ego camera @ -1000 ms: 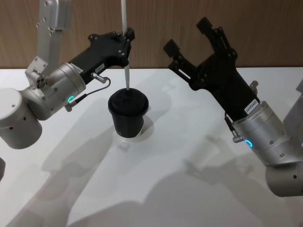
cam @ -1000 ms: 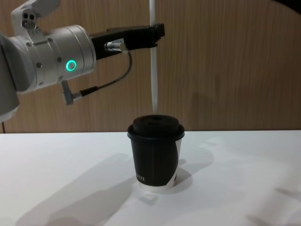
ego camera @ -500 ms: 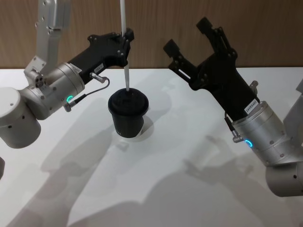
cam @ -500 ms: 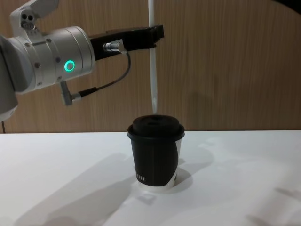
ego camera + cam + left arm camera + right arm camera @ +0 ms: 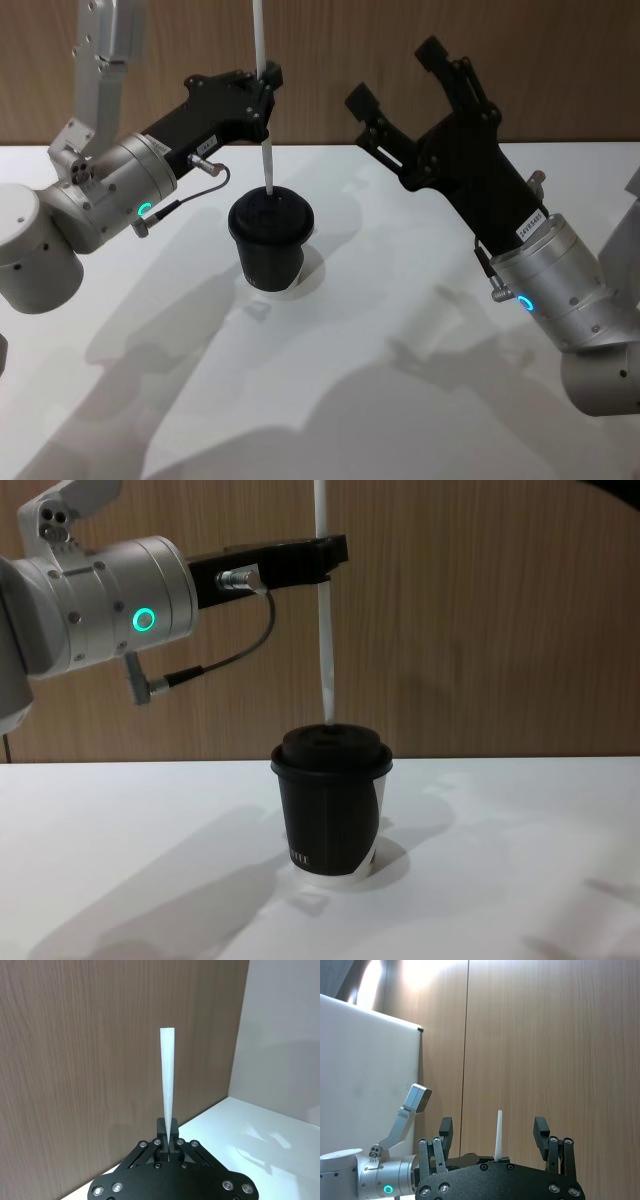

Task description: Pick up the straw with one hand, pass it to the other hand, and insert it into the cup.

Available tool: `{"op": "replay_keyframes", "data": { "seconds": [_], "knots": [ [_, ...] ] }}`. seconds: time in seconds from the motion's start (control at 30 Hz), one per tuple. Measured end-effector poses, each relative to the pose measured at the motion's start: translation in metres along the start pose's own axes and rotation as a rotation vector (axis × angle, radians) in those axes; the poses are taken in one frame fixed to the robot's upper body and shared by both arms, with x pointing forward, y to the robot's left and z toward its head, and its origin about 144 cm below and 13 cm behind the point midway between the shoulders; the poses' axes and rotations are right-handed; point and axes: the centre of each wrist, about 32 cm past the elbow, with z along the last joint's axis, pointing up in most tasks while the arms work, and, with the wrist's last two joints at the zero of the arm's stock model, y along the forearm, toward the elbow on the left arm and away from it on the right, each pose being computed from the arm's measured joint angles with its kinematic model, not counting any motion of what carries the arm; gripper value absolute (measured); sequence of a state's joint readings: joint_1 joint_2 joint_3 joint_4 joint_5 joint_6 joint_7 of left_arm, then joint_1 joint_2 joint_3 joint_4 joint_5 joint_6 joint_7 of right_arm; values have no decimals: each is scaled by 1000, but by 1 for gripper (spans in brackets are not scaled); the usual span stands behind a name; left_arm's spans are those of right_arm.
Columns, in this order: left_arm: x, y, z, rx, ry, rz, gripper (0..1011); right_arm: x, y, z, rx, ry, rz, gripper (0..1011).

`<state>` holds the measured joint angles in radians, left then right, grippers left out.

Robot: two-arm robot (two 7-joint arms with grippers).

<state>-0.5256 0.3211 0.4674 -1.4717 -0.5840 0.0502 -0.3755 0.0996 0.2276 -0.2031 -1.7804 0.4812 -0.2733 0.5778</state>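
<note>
My left pincer (image 5: 266, 92) is clamped on the straw (image 5: 265, 150) and holds it upright over the cup (image 5: 270, 243). In the chest view the fingertips (image 5: 330, 552) pinch the straw (image 5: 324, 640) well above its lower end, with the upper part running out past the top of the frame. The straw's lower tip sits right at the top of the cup's domed lid (image 5: 331, 749); I cannot tell whether it has entered the lid's opening or only touches it. In my left wrist view the straw (image 5: 167, 1090) rises straight out from between my closed fingers (image 5: 168, 1147) against the brown wood-grain wall (image 5: 75, 1060).

The cup (image 5: 331, 805) stands upright on the white counter (image 5: 330, 400), a white patch and small lettering showing low on its side.

My right pincer (image 5: 405, 90) hangs above the counter, well to the right of the cup, its fingers spread wide apart and holding nothing. In the right wrist view those fingers (image 5: 446, 1135) frame the far-off straw (image 5: 498, 1135), and the left arm's silver wrist (image 5: 382, 1180) with its green ring is outside them, to the left.
</note>
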Motion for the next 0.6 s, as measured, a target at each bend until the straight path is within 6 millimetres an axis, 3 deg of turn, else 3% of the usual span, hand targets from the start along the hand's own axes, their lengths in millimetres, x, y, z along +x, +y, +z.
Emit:
{"op": "replay_keyframes", "data": {
  "seconds": [0.6],
  "knots": [
    [1,1,0,13,6,-4,3,0,0,0,0,0,0,1001]
  ]
}}
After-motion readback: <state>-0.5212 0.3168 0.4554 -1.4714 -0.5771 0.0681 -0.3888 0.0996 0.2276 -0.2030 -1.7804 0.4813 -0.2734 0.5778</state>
